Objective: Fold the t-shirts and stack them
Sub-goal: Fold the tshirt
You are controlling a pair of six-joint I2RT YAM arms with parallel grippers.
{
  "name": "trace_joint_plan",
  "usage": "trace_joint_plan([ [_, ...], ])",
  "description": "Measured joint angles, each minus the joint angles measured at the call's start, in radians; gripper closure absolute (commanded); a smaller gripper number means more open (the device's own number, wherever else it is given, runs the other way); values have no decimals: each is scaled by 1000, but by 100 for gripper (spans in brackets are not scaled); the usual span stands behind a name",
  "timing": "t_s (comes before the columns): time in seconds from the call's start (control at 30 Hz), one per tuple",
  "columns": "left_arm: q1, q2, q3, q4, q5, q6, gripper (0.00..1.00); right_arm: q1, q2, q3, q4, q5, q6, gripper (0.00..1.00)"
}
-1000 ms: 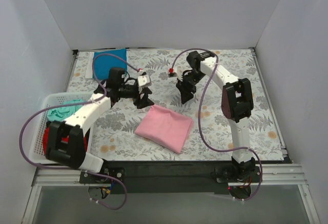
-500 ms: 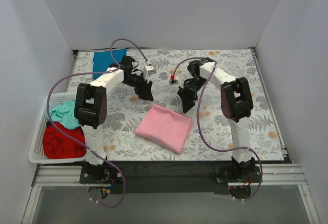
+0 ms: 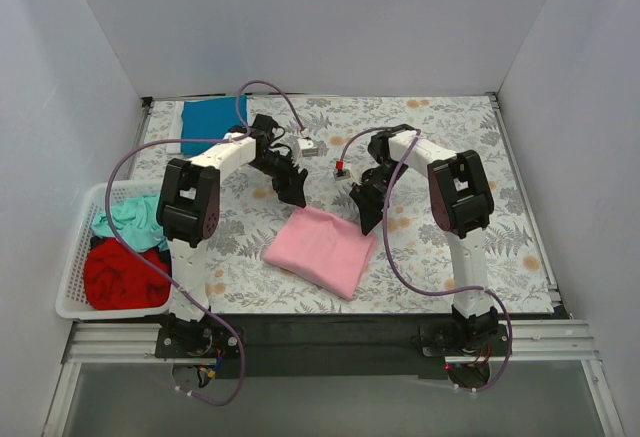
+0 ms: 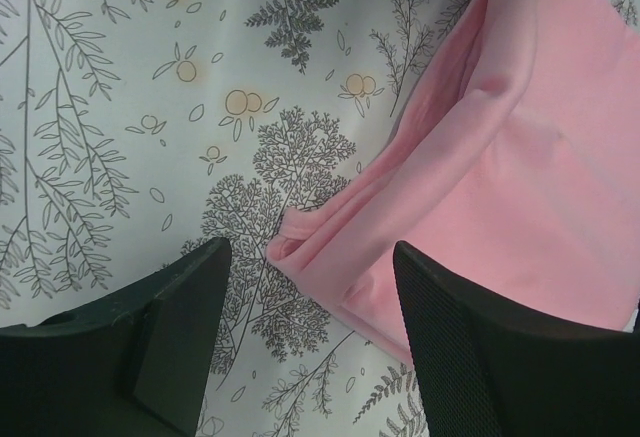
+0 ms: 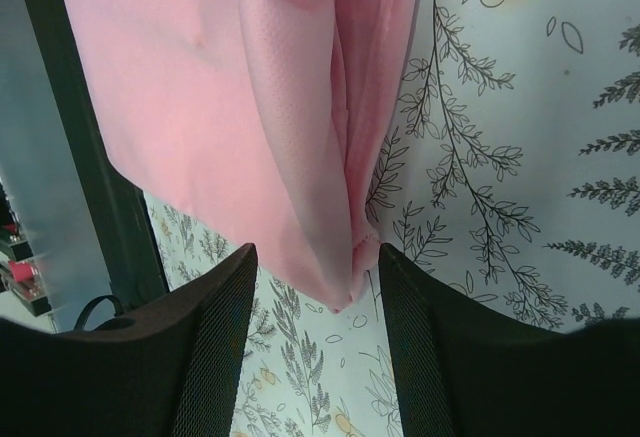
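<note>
Left gripper: my left gripper (image 4: 310,292) is spread wide and holds nothing. Its two fingers (image 4: 178,309) stand on either side of a folded corner of the pink t-shirt (image 4: 520,187); I can't tell whether they touch the cloth.

Right gripper: my right gripper (image 5: 318,312) is also parted and empty. It straddles the rounded end of a fold at another corner.

Where the shirt lies: it is folded and sits on the flowered table (image 3: 520,207) near the front middle, turned at a slant.

Deciding relation: the shirt's far edge runs from my left gripper across and slightly nearer to my right one. Each arm already has its own end of that edge directly below its fingertips, so neither needs to reach across.

Likely destination: the folded blue t-shirt (image 3: 213,117) sits at the far left corner, well apart from the pink one. My left arm is on that side.

Still to fold: a teal t-shirt (image 3: 130,219) and a red garment (image 3: 122,275) lie crumpled in the white basket (image 3: 75,247).

Hard to make out: both wrist views crop the shirt, and from above my grippers cover the corners, so I can't tell how many layers each grip would catch.
</note>
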Motion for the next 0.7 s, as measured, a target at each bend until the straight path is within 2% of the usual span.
trace_joint_plan([
  [0.1,-14,0,-13,10,-17,3,34,0,0,-6,0,-6,-7,45],
  [0.23,-25,0,-14,18,-33,11,34,0,0,-9,0,-16,-14,55],
  [0.3,-24,0,-19,23,-41,16,34,0,-2,-17,1,-18,-19,57],
  [0.47,-24,1,-36,29,-55,31,39,0,-6,-58,-1,-16,-32,73],
  [0.5,-24,1,-37,29,-55,36,42,0,-6,-63,-1,-16,-33,76],
  [0.53,-24,1,-38,28,-56,42,49,0,-6,-66,-1,-15,-33,82],
  [0.6,-24,1,-39,27,-60,53,58,0,-9,-67,-1,-14,-33,88],
  [0.63,-24,1,-39,27,-61,58,65,0,-13,-67,-1,-12,-32,93],
  [0.7,-24,1,-39,26,-64,64,82,0,-27,-67,-2,-7,-31,96],
])
